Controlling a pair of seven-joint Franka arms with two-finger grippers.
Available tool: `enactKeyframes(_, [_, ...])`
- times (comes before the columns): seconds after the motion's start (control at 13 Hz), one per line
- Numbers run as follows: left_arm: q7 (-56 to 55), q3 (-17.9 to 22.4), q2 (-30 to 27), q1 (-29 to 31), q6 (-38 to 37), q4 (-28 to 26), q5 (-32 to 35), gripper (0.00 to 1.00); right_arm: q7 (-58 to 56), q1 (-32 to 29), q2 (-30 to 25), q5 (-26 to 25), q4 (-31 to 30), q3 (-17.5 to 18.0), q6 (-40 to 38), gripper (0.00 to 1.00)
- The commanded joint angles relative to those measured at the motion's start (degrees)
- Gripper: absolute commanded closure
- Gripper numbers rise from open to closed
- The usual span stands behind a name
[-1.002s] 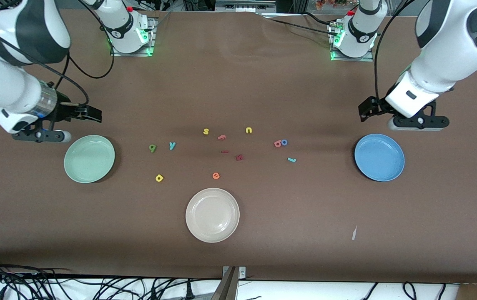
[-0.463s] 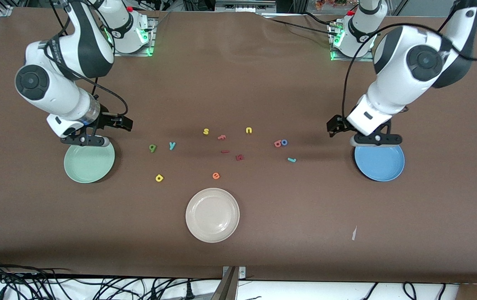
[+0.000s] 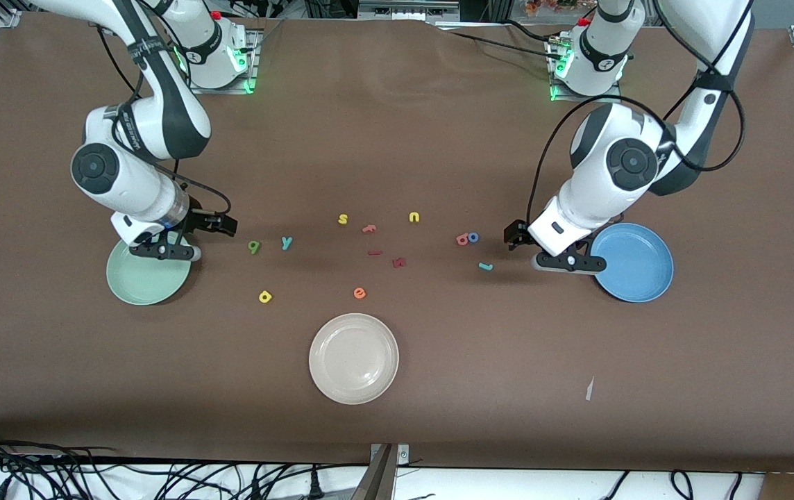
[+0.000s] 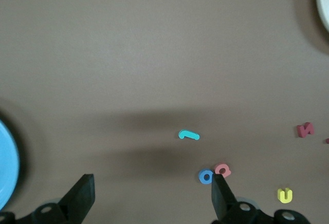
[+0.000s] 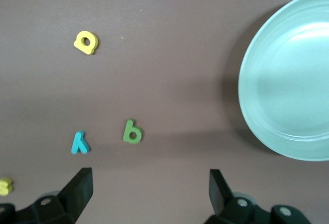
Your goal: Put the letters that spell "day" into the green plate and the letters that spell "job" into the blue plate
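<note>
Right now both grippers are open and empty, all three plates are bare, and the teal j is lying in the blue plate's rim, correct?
Not quite. The teal j lies on the table, apart from the blue plate, as the front view shows. The rest holds: left gripper and right gripper are open and empty, and the green plate and cream plate are bare too.

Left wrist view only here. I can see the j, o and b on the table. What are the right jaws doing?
Observer: They are open and hold nothing, up by the green plate.
Operator: Any letters in that plate yet?
Observer: None. The green letter, the y and the yellow letter lie on the table beside it, the yellow one nearest the front camera.
</note>
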Motion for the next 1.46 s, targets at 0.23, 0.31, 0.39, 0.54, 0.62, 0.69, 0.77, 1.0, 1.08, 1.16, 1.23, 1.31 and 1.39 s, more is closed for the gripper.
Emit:
enactKeyframes(0.23, [-0.5, 0.4, 4.1, -3.7, 0.7, 0.7, 1.6, 0.00, 14.2, 4.5, 6.9, -5.4, -0.2, 0.0, 8.6, 0.00])
enactKeyframes(0.31, [-0.5, 0.5, 5.3, -4.5, 2.5, 0.7, 1.5, 0.00, 15.5, 4.8, 7.3, -6.2, -0.2, 0.0, 8.9, 0.00])
enactKeyframes(0.39, [0.4, 1.1, 6.7, -4.6, 4.2, 0.6, 1.6, 0.00, 16.8, 4.8, 7.8, -6.3, 0.0, -0.1, 8.9, 0.01])
enactKeyframes(0.54, [1.9, 1.5, 8.5, -4.9, 5.3, 1.0, 0.8, 0.00, 18.5, 4.7, 9.1, -6.4, 0.2, -0.2, 10.2, 0.01])
enactKeyframes(0.62, [1.8, 1.5, 9.4, -5.9, 7.0, 1.0, 0.8, 0.00, 18.6, 4.8, 10.1, -6.4, 0.2, -0.2, 11.1, 0.01])
enactKeyframes(0.69, [1.8, 1.6, 10.3, -6.3, 9.2, 1.0, 0.8, 0.00, 18.6, 4.8, 11.0, -6.4, 0.2, -0.2, 11.5, 0.01])
enactKeyframes(0.77, [1.8, 1.7, 11.3, -6.5, 10.4, 1.0, 0.8, 0.00, 18.6, 4.7, 11.8, -6.5, 0.4, -0.2, 11.6, 0.02])
enactKeyframes(1.0, [1.6, 3.2, 14.0, -9.2, 11.0, 2.8, 0.8, 0.00, 18.6, 4.7, 12.5, -7.0, 0.4, -0.3, 11.9, 0.07])
enactKeyframes(1.08, [1.6, 4.0, 15.1, -9.9, 12.7, 2.8, 0.8, 0.00, 18.6, 4.7, 13.0, -7.0, 0.5, -0.3, 12.0, 0.08])
enactKeyframes(1.16, [1.7, 4.2, 16.5, -10.0, 14.9, 2.7, 0.9, 0.00, 18.6, 4.7, 13.3, -7.1, 0.4, -0.3, 11.9, 0.10])
enactKeyframes(1.23, [2.1, 4.5, 17.6, -10.3, 16.4, 2.8, 0.9, 0.00, 18.6, 4.7, 13.2, -7.1, 0.4, -0.3, 11.9, 0.13])
enactKeyframes(1.31, [2.1, 5.2, 18.3, -11.4, 17.1, 2.8, 1.1, 0.00, 18.6, 4.7, 13.3, -7.1, 0.3, -0.3, 11.9, 0.16])
enactKeyframes(1.39, [2.2, 6.0, 18.5, -11.7, 17.1, 2.8, 1.3, 0.00, 18.6, 4.7, 13.3, -7.2, 0.2, -0.3, 11.9, 0.19])
